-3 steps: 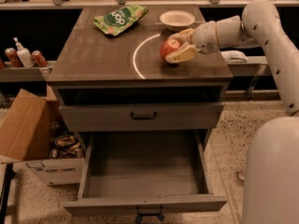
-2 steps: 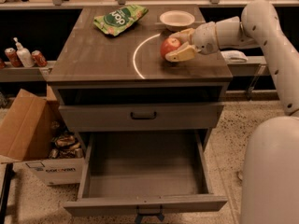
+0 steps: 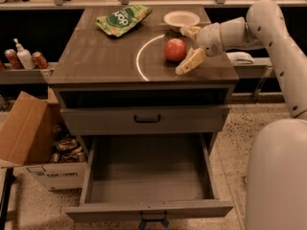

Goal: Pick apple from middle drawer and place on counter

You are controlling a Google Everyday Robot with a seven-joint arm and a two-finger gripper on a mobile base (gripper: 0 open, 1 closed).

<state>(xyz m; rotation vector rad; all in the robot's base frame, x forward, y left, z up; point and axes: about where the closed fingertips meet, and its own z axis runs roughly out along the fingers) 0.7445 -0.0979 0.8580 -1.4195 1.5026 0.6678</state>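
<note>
Apple: the apple (image 3: 175,49) rests on the counter (image 3: 105,61), right of centre, beside the bright curved reflection and in front of the white bowl (image 3: 181,19).
End effector: the end effector (image 3: 190,46) hangs low over the counter at the apple's right side, at the end of an arm that reaches in from the right.
Grip: spread wide. One of the fingers (image 3: 191,61) angles down towards the counter's front edge, and the other lies up by the bowl. Neither presses on the fruit.
Key relation: the apple lies directly left of the end effector, at the mouth of the spread fingers. Whether a fingertip touches its skin I cannot tell.
Axis: the apple is round, so it has no long axis to line up with. The fingers point leftward across the counter, towards it.
Nearer arm: there is only one arm, and it is right at the fruit.
Drawer: the drawer (image 3: 148,171) stands pulled out below, with nothing visible on its grey floor.
Stage: in my judgement the apple is already placed, and only the retreat is left.
Next move: it probably calls for backing off to the right or lifting straight up, away from the apple.
Risk: a leftward drift could nudge the apple into a roll, and the far finger sits close to the bowl's rim.
Clear of it: the green bag (image 3: 122,19) at the back left lies well apart.
</note>
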